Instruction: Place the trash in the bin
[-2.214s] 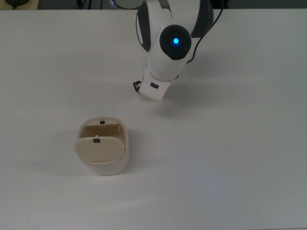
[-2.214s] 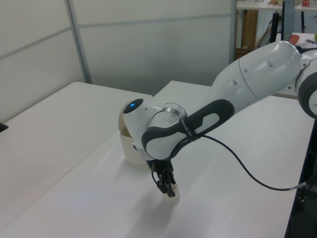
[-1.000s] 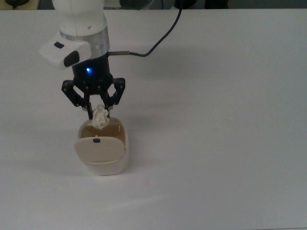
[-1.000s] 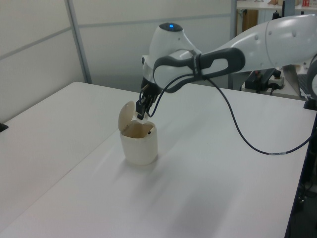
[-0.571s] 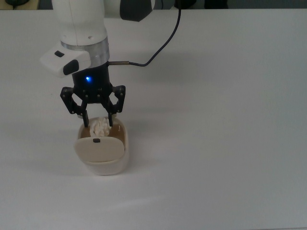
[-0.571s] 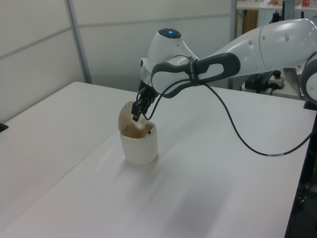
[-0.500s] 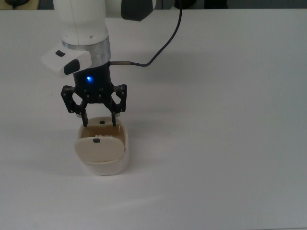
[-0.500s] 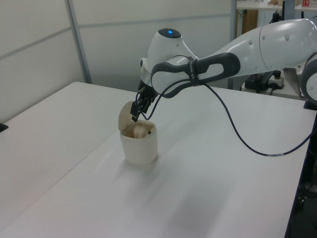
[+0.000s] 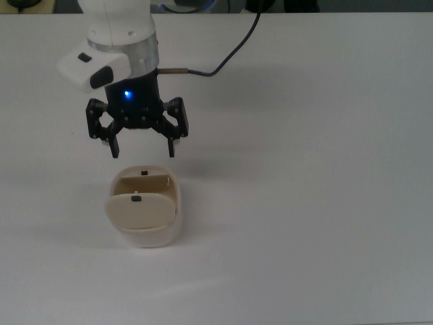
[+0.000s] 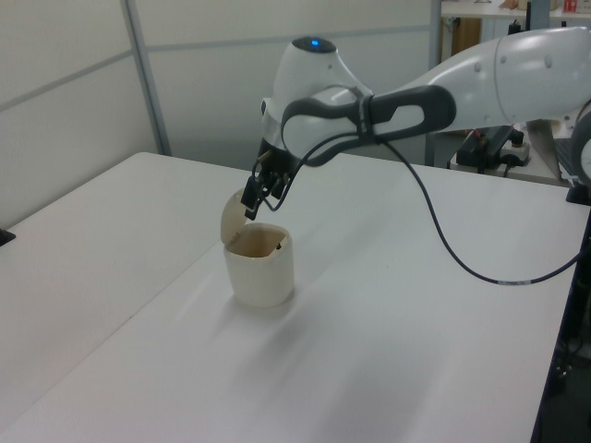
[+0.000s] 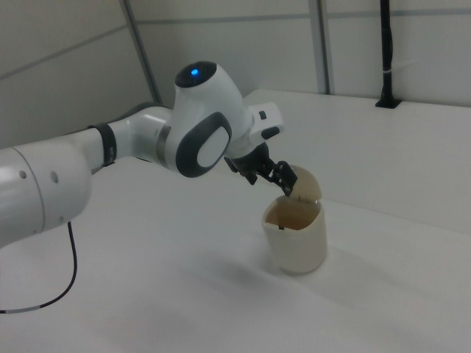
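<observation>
Cream bin point(image 9: 150, 227) lid up; trash hidden; end effector point(image 9: 143, 150) spread wide, empty, above.

Clearance around the bin: open on all sides, lid raised on one edge.

The bin point(image 9: 145, 206) stands alone on the white table point(image 9: 304, 203), its mouth uncovered. The flap lid point(image 9: 139, 210) stands up along the rim at the top view's lower side, barring entry from there. The gripper point(image 9: 142, 150), fingers spread, hangs above the mouth's far edge, apart from the rim. A black cable point(image 9: 233, 51) hangs in the air from the arm.
</observation>
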Robot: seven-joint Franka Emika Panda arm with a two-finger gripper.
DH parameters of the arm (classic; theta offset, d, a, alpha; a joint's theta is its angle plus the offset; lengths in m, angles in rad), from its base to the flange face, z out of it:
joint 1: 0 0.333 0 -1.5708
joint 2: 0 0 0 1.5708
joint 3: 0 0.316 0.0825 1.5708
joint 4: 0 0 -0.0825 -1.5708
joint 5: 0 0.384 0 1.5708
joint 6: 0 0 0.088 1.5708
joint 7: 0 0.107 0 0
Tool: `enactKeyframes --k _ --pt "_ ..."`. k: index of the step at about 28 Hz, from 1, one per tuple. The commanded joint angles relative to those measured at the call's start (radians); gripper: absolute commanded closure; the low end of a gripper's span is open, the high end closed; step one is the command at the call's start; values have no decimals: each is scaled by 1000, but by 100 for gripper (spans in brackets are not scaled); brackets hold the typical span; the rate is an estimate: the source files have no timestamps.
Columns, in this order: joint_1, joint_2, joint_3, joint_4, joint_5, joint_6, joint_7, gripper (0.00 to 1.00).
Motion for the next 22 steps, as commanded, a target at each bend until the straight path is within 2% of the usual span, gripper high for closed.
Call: enactKeyframes --k 1,12,18,22 --pt "4 -78 -6 -8 10 -141 19 0" --pt "-13 -191 -20 -7 7 -365 17 0" --pt "-11 -253 -25 -7 -27 -555 17 0" --pt "-13 -261 -25 -7 -29 -587 17 0"
